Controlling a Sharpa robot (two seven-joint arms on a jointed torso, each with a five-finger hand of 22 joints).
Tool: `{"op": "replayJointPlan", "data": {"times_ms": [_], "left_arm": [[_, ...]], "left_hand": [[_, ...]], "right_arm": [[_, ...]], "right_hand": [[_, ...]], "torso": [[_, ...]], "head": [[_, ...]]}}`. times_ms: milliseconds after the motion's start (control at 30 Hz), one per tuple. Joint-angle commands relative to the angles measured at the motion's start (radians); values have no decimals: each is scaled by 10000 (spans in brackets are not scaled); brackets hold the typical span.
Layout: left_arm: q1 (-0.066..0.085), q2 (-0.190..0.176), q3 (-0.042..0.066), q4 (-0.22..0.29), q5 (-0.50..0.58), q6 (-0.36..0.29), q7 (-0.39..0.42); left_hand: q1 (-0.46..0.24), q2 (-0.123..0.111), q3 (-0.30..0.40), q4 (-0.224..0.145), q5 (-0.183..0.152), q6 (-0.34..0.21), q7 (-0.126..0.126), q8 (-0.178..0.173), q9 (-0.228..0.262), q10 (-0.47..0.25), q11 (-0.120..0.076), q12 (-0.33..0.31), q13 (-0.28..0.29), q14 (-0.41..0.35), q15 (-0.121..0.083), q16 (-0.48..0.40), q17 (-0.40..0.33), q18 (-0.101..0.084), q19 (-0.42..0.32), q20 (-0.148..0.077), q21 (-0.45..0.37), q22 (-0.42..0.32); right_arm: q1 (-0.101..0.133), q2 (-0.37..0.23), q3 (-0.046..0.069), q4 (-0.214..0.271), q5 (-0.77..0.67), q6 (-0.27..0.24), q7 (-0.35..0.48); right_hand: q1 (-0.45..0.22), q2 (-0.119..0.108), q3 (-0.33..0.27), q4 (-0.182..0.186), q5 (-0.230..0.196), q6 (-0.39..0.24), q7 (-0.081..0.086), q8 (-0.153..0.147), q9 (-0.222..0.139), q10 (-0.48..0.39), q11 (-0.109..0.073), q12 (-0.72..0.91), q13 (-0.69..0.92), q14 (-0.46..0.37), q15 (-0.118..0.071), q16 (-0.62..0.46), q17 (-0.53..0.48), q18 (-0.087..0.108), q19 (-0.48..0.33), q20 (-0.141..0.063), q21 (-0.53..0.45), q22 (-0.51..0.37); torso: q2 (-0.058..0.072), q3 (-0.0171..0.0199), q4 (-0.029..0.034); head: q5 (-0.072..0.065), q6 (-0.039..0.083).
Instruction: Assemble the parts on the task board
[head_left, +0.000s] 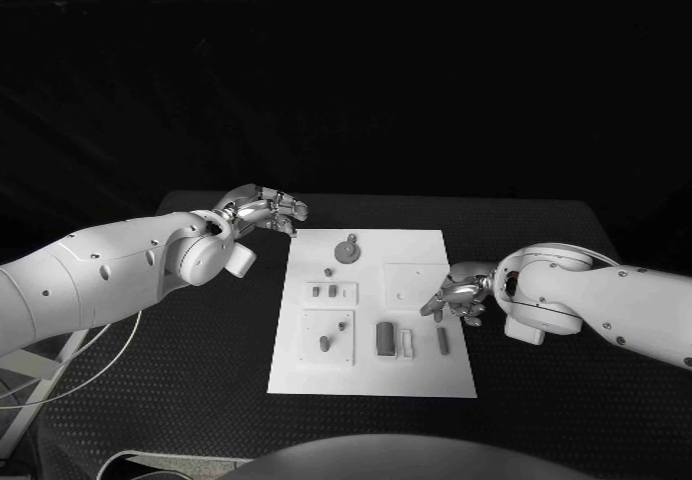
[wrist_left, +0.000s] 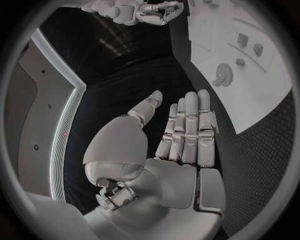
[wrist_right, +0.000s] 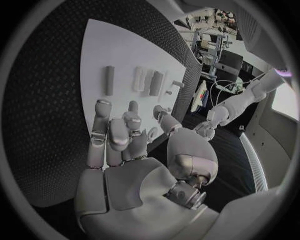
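Hovering at task board (head_left: 433, 375) edges: left hand (head_left: 264, 213), right hand (head_left: 457, 297).

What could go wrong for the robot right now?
The right hand hovers low over the task board's right edge with nothing in it; coming down, it might bump the loose bar-shaped parts nearby and knock them out of place. The left hand sits off the board's far left corner, close to the round part, so a careless sweep could push that piece or nudge the whole board.
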Motion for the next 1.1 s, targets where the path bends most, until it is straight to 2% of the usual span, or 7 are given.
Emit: {"op": "replayJointPlan", "data": {"times_ms": [33, 300, 400, 433, 533, 633, 1100], "left_arm": [[7, 20, 7, 31, -24, 152, 151], [6, 14, 7, 18, -23, 188, 125], [6, 9, 7, 41, -23, 175, 111], [6, 7, 7, 41, -26, 196, 104], [6, 1, 7, 43, -58, 257, 78], [6, 7, 7, 58, -94, 282, 87], [6, 7, 7, 74, -96, 295, 63]], "left_hand": [[-123, 11, -73, -11, -36, -86, -10, -41, -13, -61, -12, -50, -11, 23, 62, -71, 16, 163, -12, 76, -27, -18], [-268, 60, -138, 16, -36, -98, -7, -46, -20, -67, -11, -54, -21, 25, 62, -93, 40, 167, -13, 77, -29, -31], [-295, 70, -148, 20, -35, -98, -7, -47, -21, -71, -10, -55, -24, 24, 63, -98, 44, 168, -13, 77, -29, -33], [-300, 71, -150, 20, -35, -98, -7, -46, -21, -71, -10, -56, -24, 23, 63, -99, 45, 168, -14, 77, -30, -34], [-319, 67, -160, 17, -35, -102, -7, -49, -22, -74, -9, -58, -27, 11, 66, -110, 46, 167, -26, 80, -35, -38], [-348, 64, -174, 12, -37, -105, -6, -50, -24, -79, -4, -60, -30, -15, 73, -130, 48, 162, -52, 86, -44, -44], [-422, 70, -208, 20, -38, -111, -4, -52, -27, -84, 2, -62, -37, -38, 81, -151, 61, 159, -78, 93, -46, -52]], "right_arm": [[-7, -119, -8, 55, -356, 987, -386], [-47, -287, -20, 36, -1385, 956, -475], [-166, -322, -27, 14, -1668, 1016, -513], [-200, -323, -27, 20, -1802, 1048, -506], [-291, -267, -29, -32, -1895, 1070, -511], [-438, -172, -32, -144, -1969, 983, -523], [-804, 311, -38, -673, -1900, 904, -479]], "right_hand": [[-1, 103, -38, -70, -1, 173, 59, 61, 25, 114, -19, 75, 17, 0, -88, 28, -28, 78, 41, 11, 40, 206], [55, 65, -71, -107, -1, 202, 44, 65, 46, 139, -34, 92, 24, 0, -102, 23, -49, 78, 29, 8, 41, 207], [62, 4, -103, -99, -2, 198, 43, 54, 52, 142, -36, 83, 18, -5, -105, 11, -63, 78, 19, 11, 35, 204], [56, -38, -122, -95, -2, 197, 43, 49, 55, 142, -36, 78, 15, -6, -106, 6, -69, 78, 16, 14, 32, 203], [-2, -294, -193, -68, -2, 190, 44, 28, 61, 142, -35, 59, 4, -11, -105, -8, -88, 78, 2, 22, 18, 195], [-31, -378, -196, -36, -1, 195, 43, 17, 65, 146, -36, 48, -4, -10, -107, -14, -100, 78, 5, 22, 9, 189], [-65, -406, -185, 1, -1, 196, 44, 3, 67, 147, -36, 35, -12, -12, -106, -22, -113, 78, 4, 22, -3, 183]], "torso": [[-5, -12, 18], [-4, 12, 7], [-12, -3, 13], [-7, -17, 15], [3, -11, 10], [-3, -6, 12], [2, -11, 48]], "head": [[-74, -4], [-32, -24], [-31, -47], [-42, -45], [-61, -37], [-77, -43], [-85, -87]]}}
